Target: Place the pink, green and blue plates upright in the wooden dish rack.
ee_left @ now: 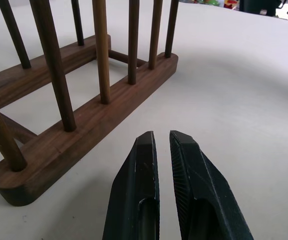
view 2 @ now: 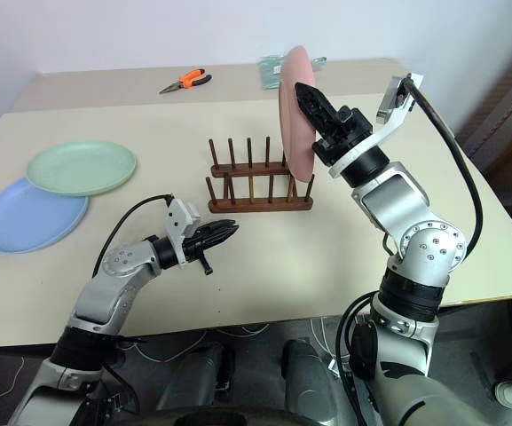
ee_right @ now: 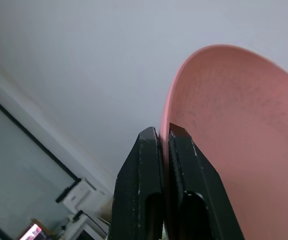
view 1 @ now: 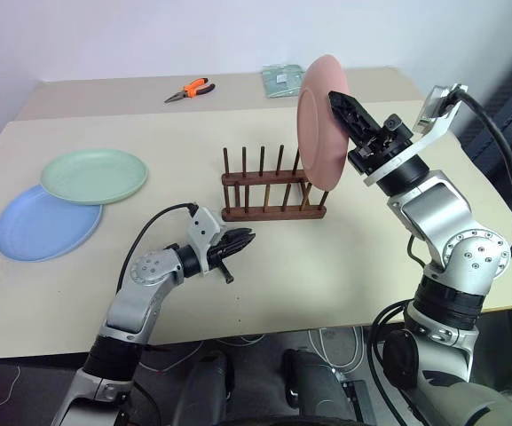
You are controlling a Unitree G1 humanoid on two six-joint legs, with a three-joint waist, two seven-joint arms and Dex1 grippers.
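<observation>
Pink plate (view 1: 320, 120) upright above rack (view 1: 271, 191)

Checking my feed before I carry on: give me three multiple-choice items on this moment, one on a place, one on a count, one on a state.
1. Where is the green plate?
A. In the wooden dish rack
B. Flat on the table, overlapping the blue plate
C. In the left gripper

2. How many plates stand in the wooden dish rack?
A. None
B. One
C. Two

3. What is the right gripper doing?
A. Hanging open and empty
B. Pinching the orange pliers
C. Shut on the pink plate's rim

Answers:
1 B: it lies partly over the blue plate.
2 A: its pegs are bare.
3 C: the pink plate is held upright above the rack's right end.
</observation>
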